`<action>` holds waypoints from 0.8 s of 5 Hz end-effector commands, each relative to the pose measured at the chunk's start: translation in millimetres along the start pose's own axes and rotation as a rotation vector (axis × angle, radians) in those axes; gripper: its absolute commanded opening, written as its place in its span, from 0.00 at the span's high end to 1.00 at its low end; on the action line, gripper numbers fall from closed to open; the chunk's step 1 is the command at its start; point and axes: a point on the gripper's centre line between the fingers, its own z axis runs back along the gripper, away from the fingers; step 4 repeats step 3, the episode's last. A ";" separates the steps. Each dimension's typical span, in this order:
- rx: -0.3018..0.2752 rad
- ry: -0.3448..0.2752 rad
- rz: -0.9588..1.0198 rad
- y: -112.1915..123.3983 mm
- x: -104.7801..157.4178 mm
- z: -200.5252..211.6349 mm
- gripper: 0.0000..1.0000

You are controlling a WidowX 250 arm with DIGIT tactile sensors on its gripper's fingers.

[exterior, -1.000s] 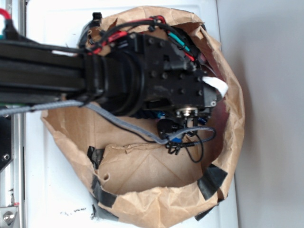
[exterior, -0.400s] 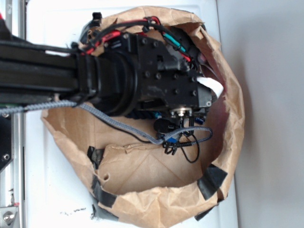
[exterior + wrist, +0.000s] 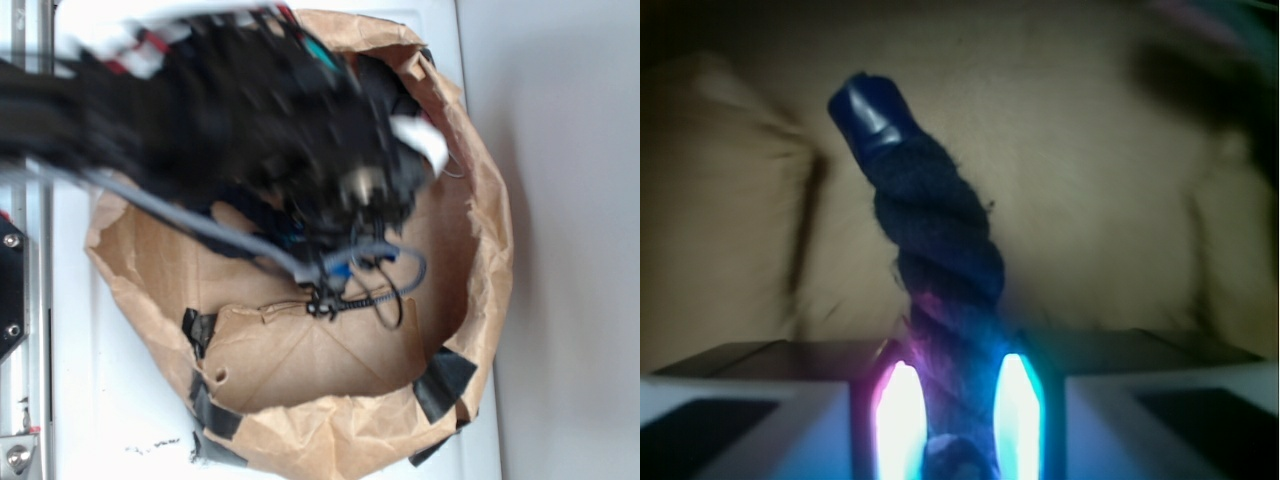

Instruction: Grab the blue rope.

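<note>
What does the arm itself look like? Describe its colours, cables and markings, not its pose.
The arm is black and boxy, blurred in the exterior view. Red, teal and black wires run along its top, a white tag sits near the wrist, and a grey braided cable trails beneath. In the wrist view the gripper shows pale fingers lit pink and cyan.

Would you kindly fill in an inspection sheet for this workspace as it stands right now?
Surface: white table under a brown paper bag spread open, its rim patched with black tape.
Job's things: blue rope, dark twisted strand with a taped end, rising between the fingers in the wrist view.
Clutter: nothing seen.
Grippers: gripper shut on the blue rope; the arm is motion-blurred in the exterior view.
Cables: grey braided cable runs from the arm across the bag; thin black wires loop below it.
Surroundings: metal rail at left, grey floor at right.
</note>
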 end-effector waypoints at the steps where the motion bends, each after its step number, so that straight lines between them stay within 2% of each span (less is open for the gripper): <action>1: -0.096 -0.173 0.002 -13.5 -0.4 95.7 1.00; 2: -0.146 -0.176 -0.011 -20.8 -8.8 119.7 1.00; 3: -0.128 -0.192 -0.013 -31.0 -22.0 146.7 1.00; 4: -0.128 -0.192 -0.013 -31.0 -22.0 146.7 1.00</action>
